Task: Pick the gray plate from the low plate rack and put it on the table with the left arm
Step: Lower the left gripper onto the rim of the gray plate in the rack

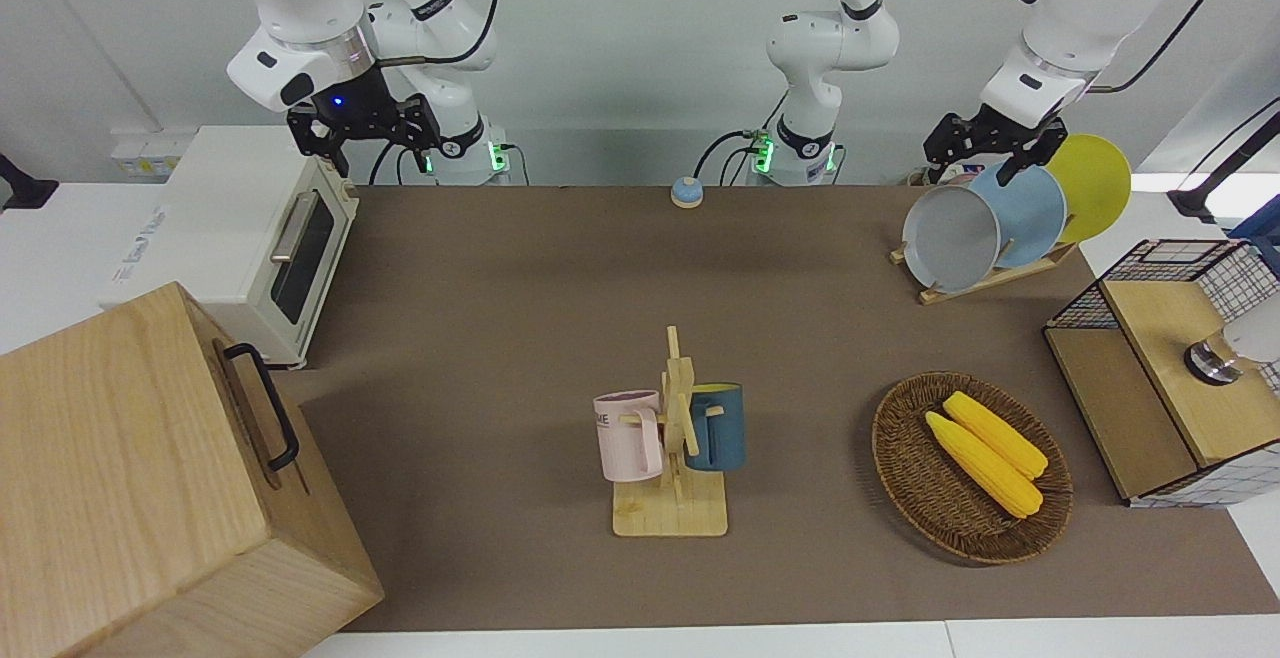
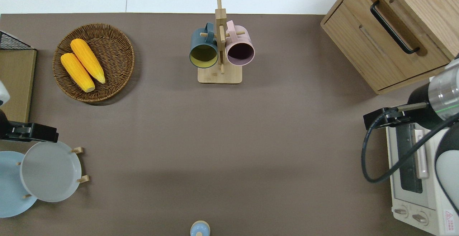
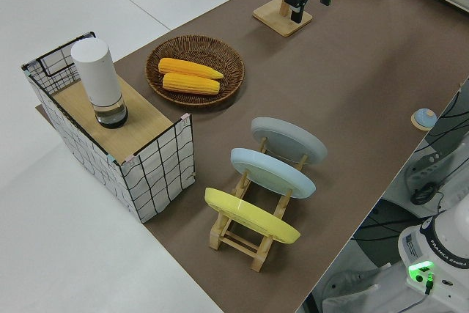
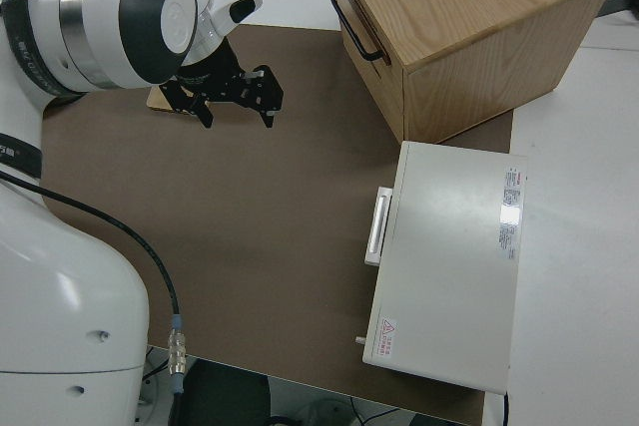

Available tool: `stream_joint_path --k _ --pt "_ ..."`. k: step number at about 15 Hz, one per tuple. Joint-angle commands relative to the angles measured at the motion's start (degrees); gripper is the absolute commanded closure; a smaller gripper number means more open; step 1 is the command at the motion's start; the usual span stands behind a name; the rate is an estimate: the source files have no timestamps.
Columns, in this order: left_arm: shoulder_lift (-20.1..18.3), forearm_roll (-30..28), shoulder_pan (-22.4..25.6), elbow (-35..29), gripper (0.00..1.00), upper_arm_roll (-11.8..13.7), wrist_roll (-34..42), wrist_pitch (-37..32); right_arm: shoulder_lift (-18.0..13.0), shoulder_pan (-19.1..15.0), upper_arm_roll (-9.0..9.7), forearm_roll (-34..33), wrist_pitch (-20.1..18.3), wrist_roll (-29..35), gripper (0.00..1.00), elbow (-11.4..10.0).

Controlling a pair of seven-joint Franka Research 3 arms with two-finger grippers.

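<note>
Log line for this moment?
left gripper: open, over rack edge | gray plate: in low plate rack | right arm: parked

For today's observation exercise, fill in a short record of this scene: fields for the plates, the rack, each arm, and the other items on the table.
plates: gray plate, light-blue plate, yellow plate, all standing in the rack
rack: low plate rack, at the left arm's end of the table
left gripper: open, above the plates, holding nothing
right arm: parked
other items: basket with two corn cobs, mug tree with two mugs
</note>
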Motion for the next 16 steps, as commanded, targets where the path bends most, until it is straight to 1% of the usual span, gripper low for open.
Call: stream_joint_path --k 1,3,7,9,13,16 --pt "-4.9 2.4 0.0 -6.2 0.0 1.8 -0.9 1.0 -0.1 -1.4 1.24 -0.4 -0.7 0.7 0.017 0.4" --pt "-6.0 3.6 0.7 -8.6 0.0 2.0 -0.9 2.6 -0.1 -1.4 1.24 -0.4 -0.7 0.7 0.017 0.4" --pt "-10.1 4.5 3.8 -16.4 0.0 1.9 -0.9 8.4 -0.1 -1.4 1.24 -0.4 -0.7 0.7 0.017 0.4" --pt "-11.5 4.8 4.4 -19.9 0.0 1.9 -0.9 11.5 -0.1 -1.4 1.23 -0.4 -0.7 0.7 0.017 0.4" --pt "-13.3 5.3 6.9 -26.0 0.0 1.9 -0.7 18.1 -0.1 -1.4 1.24 -0.4 -0.7 0.7 0.017 0.4" --pt "-13.6 6.4 8.8 -30.0 0.0 1.9 0.2 22.8 -0.1 -1.4 1.24 -0.4 -0.7 0.7 0.017 0.4"
